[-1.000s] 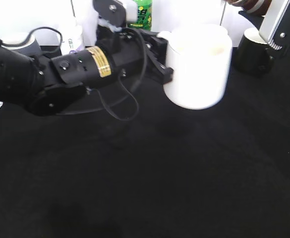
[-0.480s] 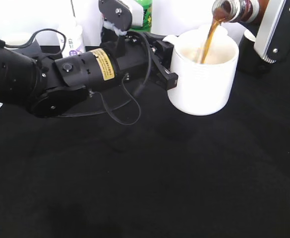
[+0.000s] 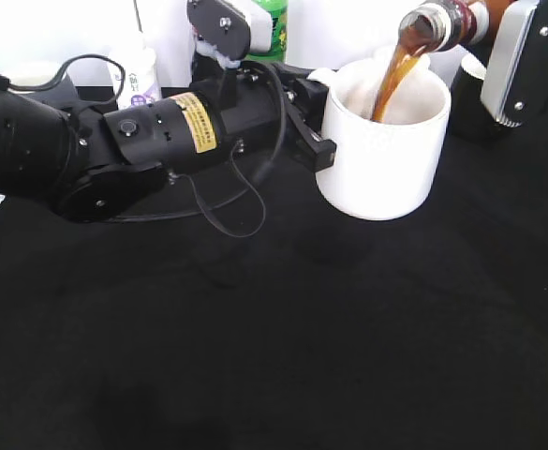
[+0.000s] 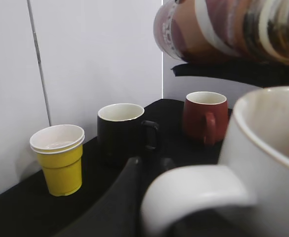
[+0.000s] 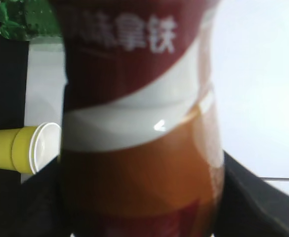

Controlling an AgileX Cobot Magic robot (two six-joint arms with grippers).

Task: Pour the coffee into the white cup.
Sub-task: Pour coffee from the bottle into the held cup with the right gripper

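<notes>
The white cup [image 3: 378,150] is held up above the black table, and my left gripper [image 3: 313,114] is shut on its loop handle [image 4: 193,195]. My right gripper [image 3: 508,56] is shut on the coffee bottle [image 3: 451,23], which is tipped mouth-down over the cup. A brown stream [image 3: 391,80] runs from the bottle's mouth into the cup. The bottle's brown-orange and red wrap with a white swoosh fills the right wrist view [image 5: 139,123], hiding the jaws there. In the left wrist view the bottle [image 4: 223,29] hangs above the cup's rim [image 4: 263,128].
A yellow cup with a white rim [image 4: 59,158], a black mug [image 4: 122,131] and a red mug [image 4: 203,117] stand behind the white cup. A black mug [image 3: 470,98] stands at the back right. A green bottle [image 3: 272,23] and a small white bottle [image 3: 133,80] stand at the back.
The left gripper kept the white cup held up almost still. The coffee bottle tipped over it and coffee began streaming in; the stream has continued with the bottle tilted a little more.
</notes>
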